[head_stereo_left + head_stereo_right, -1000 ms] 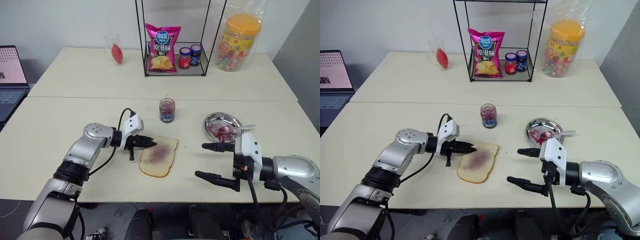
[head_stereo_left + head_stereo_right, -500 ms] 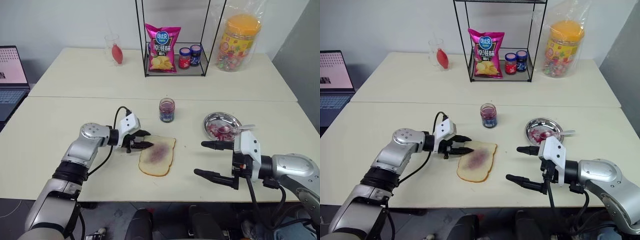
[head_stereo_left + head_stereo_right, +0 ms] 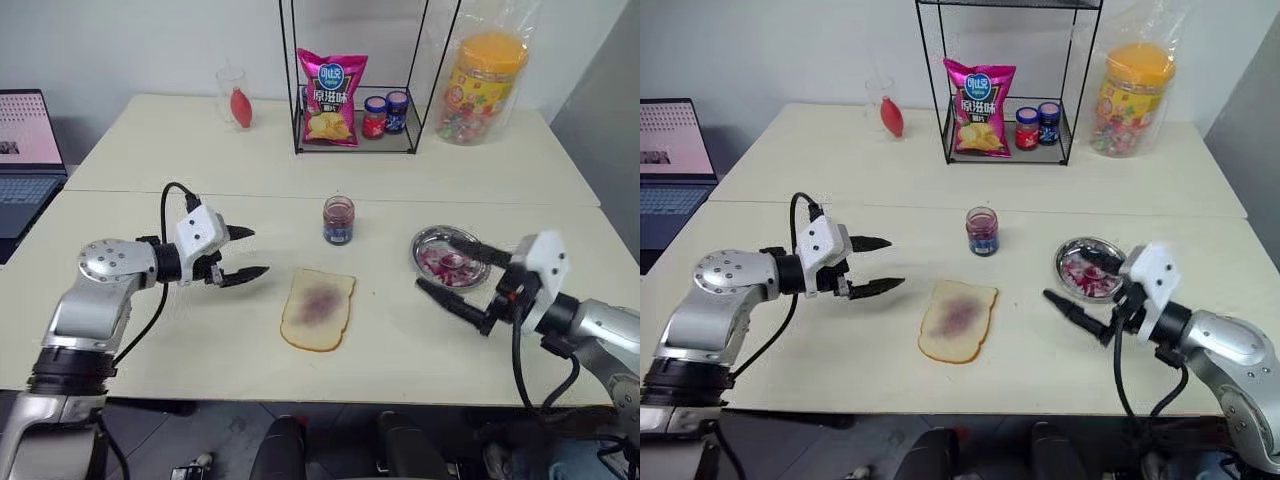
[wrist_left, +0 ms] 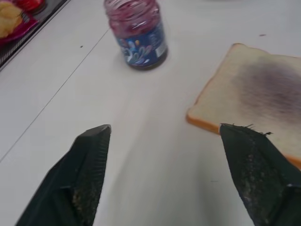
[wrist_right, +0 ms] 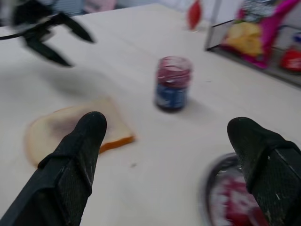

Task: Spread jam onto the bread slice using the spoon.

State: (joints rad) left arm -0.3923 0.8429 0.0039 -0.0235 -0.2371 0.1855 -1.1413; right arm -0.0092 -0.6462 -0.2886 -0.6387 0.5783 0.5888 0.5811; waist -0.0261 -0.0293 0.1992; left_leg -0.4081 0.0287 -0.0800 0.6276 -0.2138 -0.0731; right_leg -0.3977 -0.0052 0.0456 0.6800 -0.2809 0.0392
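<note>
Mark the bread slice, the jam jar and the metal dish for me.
bread slice (image 3: 318,309): left eye view, stained middle.
jam jar (image 3: 338,221): left eye view, glass body.
metal dish (image 3: 1072,252): right eye view, far rim.

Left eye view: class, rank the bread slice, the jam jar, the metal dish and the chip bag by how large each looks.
1. Bread slice; chip bag looks about equal, and it stands farther back, so no ranking between them.
3. Metal dish, partly hidden by the right gripper.
4. Jam jar.
</note>
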